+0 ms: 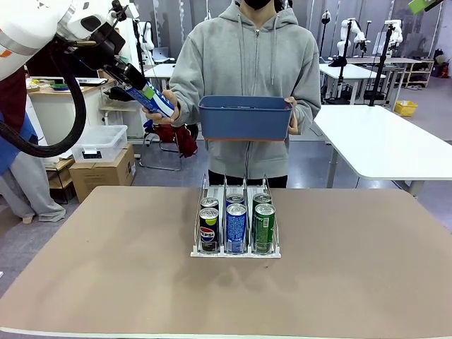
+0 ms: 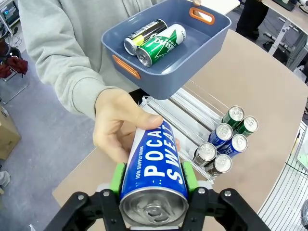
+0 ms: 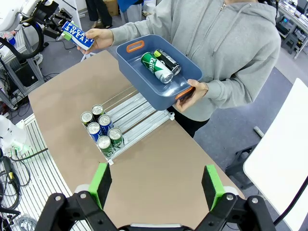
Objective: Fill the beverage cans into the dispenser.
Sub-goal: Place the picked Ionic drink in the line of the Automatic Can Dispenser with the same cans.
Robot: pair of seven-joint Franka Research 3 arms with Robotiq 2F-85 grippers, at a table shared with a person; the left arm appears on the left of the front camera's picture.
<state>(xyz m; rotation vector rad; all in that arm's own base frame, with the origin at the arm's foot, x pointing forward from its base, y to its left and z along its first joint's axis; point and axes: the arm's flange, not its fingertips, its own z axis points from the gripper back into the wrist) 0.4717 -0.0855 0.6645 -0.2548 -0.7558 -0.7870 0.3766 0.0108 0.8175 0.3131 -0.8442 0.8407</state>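
A: Left jaws?
B: Clamped on the blue can [image 2: 153, 175], upper left of the front frame. The person's hand [image 2: 120, 127] grips its far end.
A: Right jaws?
B: Apart, nothing between them, high over the counter [image 3: 159, 168].
A: The rest?
B: Six cans [image 1: 236, 227] stand upright at the dispenser's [image 1: 236, 253] near end, frame centre. Two cans [image 2: 161, 44] lie in the held bin [image 1: 245, 116].

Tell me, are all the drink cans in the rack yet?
Not yet. Done: six slim aluminium cans stand in the clear three-lane rack, two per lane. In hand: the left arm's jaws are shut on a blue Pocari Sweat can, which the person's hand also grips. Left: a green can and a black can lie in the blue plastic bin that the person holds. The right arm's jaws are open.
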